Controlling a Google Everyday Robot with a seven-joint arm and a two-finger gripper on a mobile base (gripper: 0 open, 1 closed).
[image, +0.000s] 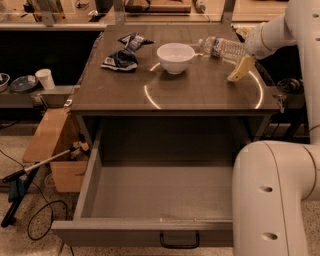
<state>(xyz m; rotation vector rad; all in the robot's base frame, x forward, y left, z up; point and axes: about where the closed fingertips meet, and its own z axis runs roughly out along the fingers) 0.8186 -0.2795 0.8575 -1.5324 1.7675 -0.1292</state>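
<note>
Bottle: clear plastic water bottle (220, 47), lying on its side on the table top (200, 95), just right of the white bowl (175, 56), cap end pointing at the bowl, small gap between them.
Gripper: gripper (240, 59) at the bottle end far from the bowl, low over the table top, right of the bowl; up against the bottle or just beside it, contact not clear.
Gripper state: cannot tell; wide, narrow or clamped on the bottle not readable here.
Arm: white arm (280, 30) entering from the upper right corner, further right of the bowl than the gripper.
Bowl: upright, open side up, near the back of the table top, about mid-width.
Bag: crumpled blue-black snack bag (121, 56), left of the bowl, well apart from the bottle.
Light ring: bright curved reflection (149, 95) on the table top, in front of the bowl.
Drawer: open drawer (160, 195) pulled out below and in front of the bowl, dark handle (179, 242) on its front.
Robot body: white robot base (272, 200), front right of the bowl, overlapping the drawer's right corner.
Cup: white paper cup (46, 78) on a low shelf, far left of the bowl.
Box: cardboard box (50, 145) on the floor, below left of the bowl.
</note>
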